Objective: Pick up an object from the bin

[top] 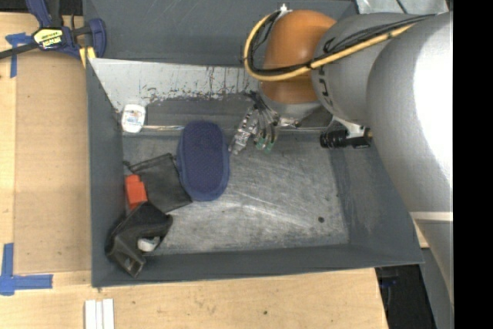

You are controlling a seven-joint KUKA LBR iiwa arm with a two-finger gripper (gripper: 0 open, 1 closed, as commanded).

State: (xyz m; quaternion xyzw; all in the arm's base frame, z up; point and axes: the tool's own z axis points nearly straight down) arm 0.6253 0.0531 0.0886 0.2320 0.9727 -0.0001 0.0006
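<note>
Orange-capped at the wrist, your arm (400,104) comes in from the right and bends steeply down over the far half of the bin (231,27), with cables (258,50) looping round the cap. Its gripper (256,133) hangs low near the back wall, tip pointing down and a little leftward, just beside the upper right edge of a dark blue oval pad (204,159). You cannot tell from this angle whether the two touch, nor whether the gripper is released or clenched.

The pad lies flat, left of centre, its lower left edge overlapping a black cloth pouch (158,179). An orange block (135,190) sits against that pouch near the left wall. A crumpled black thing (135,239) fills the front left corner, and a small white roll (133,118) rests in the back left corner.

You have bare floor (285,200) across the centre and front right, well apart from the clutter. The left side is crowded right up to the wall.
</note>
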